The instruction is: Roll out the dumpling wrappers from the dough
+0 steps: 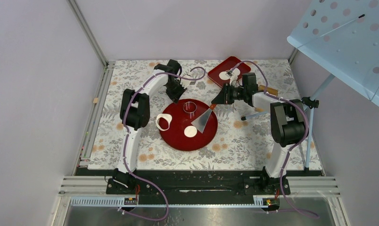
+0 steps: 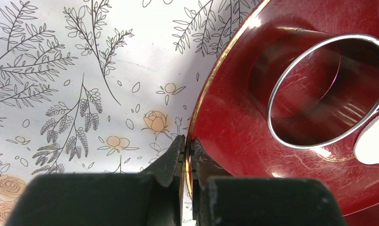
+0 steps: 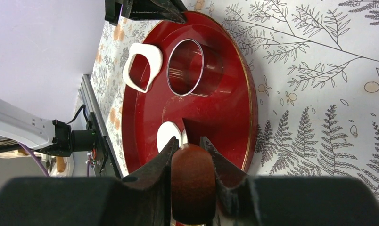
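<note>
On the floral worktop [image 1: 253,141], the left hand [image 2: 187,146] pinches the red plate [image 2: 234,127] at its far rim, and the right hand [image 3: 190,141] clamps a scraper [image 1: 202,121] by the handle. A wrapper [image 1: 191,131] lies on the plate by the blade, with the holed dough [image 3: 154,59] at the plate's left edge.

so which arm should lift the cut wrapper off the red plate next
Right, probably. The right gripper holds the scraper, its blade beside the wrapper on the plate. The left gripper is shut on the plate's rim, steadying it.

Bright, even overhead light; shadows soft. Glare on red plate [image 2: 234,117], wrist cams. Left claw [image 2: 187,146] & right claw [image 3: 191,146] blurred, dark up close.
</note>
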`<state>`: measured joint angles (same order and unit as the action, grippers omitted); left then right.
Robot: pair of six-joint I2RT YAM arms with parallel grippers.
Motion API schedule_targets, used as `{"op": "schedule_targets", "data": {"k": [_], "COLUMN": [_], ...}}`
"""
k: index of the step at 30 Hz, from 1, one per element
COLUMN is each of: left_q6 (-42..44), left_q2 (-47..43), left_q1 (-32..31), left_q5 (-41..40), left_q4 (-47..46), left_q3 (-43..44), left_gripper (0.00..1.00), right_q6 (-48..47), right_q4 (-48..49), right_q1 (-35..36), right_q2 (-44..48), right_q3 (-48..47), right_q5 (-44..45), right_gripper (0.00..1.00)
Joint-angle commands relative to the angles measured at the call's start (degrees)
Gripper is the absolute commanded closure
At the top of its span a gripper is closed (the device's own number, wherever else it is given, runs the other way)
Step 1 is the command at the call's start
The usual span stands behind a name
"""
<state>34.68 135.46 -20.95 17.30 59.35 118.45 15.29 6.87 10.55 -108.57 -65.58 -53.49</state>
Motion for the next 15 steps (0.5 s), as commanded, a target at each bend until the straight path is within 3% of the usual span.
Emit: {"op": "schedule_targets", "data": {"k": [1,9,15], "left_q6": [-1.82,-2.93,-3.93], "left_q2": [-5.33,-5.94,-6.34], "left_q1": [-0.13,-0.01,0.12], "left_q5": [4.34,5.95,7.57], "left_q4": [-2.31,-2.31,-2.27], "left_q3": [-0.31,-1.12,-2.18], "left_gripper": [1.00,1.00,1.00], "right_q6": [-4.75,0.64,5.55], "right_q4": [3.39,15.22,20.57], "right_q1": [1.24,1.85,2.40], "right_q2": [1.56,4.05,0.66], "right_q3": [3.17,12.00,13.35], "right_q5": [5.30,9.90,7.79], "right_gripper": [1.00,1.00,1.00]}}
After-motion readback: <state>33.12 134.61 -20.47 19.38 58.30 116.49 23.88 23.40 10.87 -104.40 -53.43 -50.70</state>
